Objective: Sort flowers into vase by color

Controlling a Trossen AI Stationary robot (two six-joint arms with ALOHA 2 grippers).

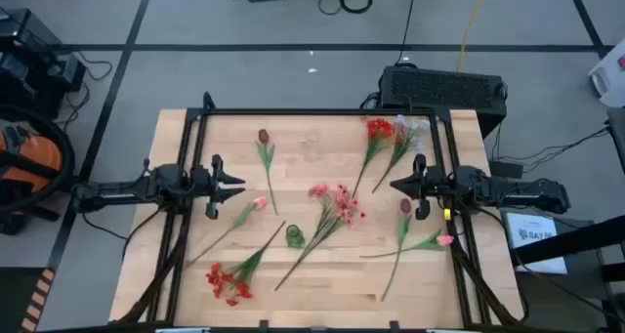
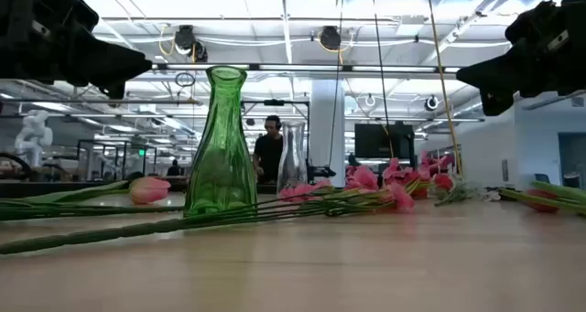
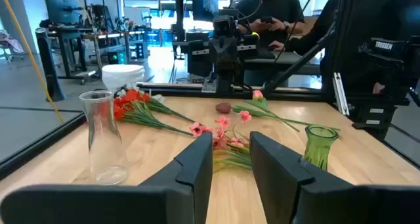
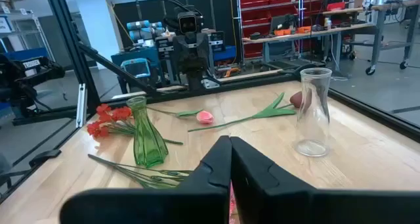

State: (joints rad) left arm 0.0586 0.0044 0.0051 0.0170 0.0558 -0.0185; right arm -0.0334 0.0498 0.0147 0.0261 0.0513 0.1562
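Flowers [image 1: 332, 211] lie scattered across tabletop [image 1: 322, 274], none in green vase [image 1: 294, 237]. Left end effector [image 1: 237, 185] fingers apart, empty, above left side. Right end effector [image 1: 395, 185] fingers together, empty, opposite.

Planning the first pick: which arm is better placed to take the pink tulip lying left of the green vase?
Left. The left gripper is open and hovers nearer the pink tulip. The right gripper is shut, across the table beyond the green vase.
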